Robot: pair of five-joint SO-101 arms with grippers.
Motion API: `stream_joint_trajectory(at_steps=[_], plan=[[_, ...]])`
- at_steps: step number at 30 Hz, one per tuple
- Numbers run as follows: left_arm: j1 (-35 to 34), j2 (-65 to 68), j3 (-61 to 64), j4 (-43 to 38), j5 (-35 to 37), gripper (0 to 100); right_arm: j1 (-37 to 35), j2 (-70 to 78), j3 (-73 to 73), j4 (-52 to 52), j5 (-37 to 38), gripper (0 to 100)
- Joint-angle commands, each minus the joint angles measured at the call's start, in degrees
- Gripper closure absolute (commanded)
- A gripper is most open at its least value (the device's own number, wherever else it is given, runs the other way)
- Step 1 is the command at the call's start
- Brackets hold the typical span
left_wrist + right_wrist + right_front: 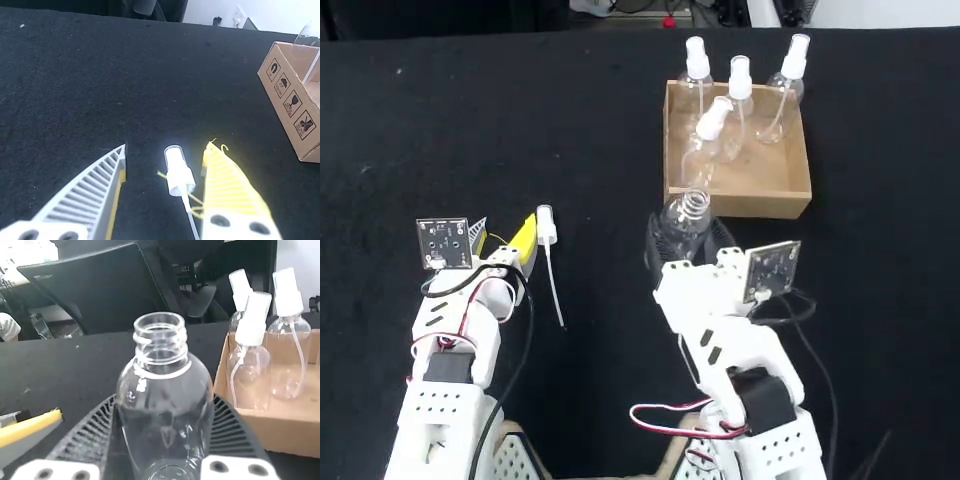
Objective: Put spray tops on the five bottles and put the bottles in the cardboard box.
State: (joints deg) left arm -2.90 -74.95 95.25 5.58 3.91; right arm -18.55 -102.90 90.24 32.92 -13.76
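Left gripper (166, 147) is spread wide, holding nothing: white finger (95, 192) on one side, yellow finger (227, 185) on the other. The loose spray top (177, 172) lies flat on the black table (470, 120). The left wrist view puts it in the gap between the two fingers, close to the yellow one; the high view puts it just beside the yellow fingertip. Can't tell whether they touch. Its dip tube (557, 290) trails back along the cloth toward the arm bases. Right gripper (164, 399) is clamped on the uncapped bottle (162, 405), with black fingers (87, 437) on both sides of the clear body. The bottle is upright, threaded neck bare and open. In the high view it sits just in front of the cardboard box (790, 195), near the box's near-left corner and outside it. In the box are four capped bottles (740, 85), all with white spray tops on. Three stand along the far wall. The fourth, nearer the front-left corner, is tilted. The spray top and the uncapped bottle are well apart, each at its own arm.
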Motion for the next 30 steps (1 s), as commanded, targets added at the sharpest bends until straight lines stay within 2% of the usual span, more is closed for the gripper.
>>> stream_joint_trajectory(at_steps=[1,8,20,22,26,30], plan=[[0.75,-0.62,-0.66,-1.49,0.09,76,-0.53,-4.79,-0.04,-1.67,-0.62,85.1],[0.84,-0.62,-0.66,-1.49,0.09,76,-0.53,-4.62,1.98,0.35,-0.26,85.1],[0.84,-0.62,-1.01,-0.88,-0.18,76,-4.84,-4.53,5.93,1.32,3.78,85.1],[0.22,-0.09,-5.32,3.52,-0.26,76,-4.84,-4.53,6.11,1.32,3.78,85.1],[-0.48,2.73,-20.79,22.68,0.18,76,-4.84,-4.53,6.02,1.32,3.87,85.1],[-0.48,13.89,-33.19,30.15,0.09,76,-4.84,-4.53,6.02,1.32,3.87,85.1]])
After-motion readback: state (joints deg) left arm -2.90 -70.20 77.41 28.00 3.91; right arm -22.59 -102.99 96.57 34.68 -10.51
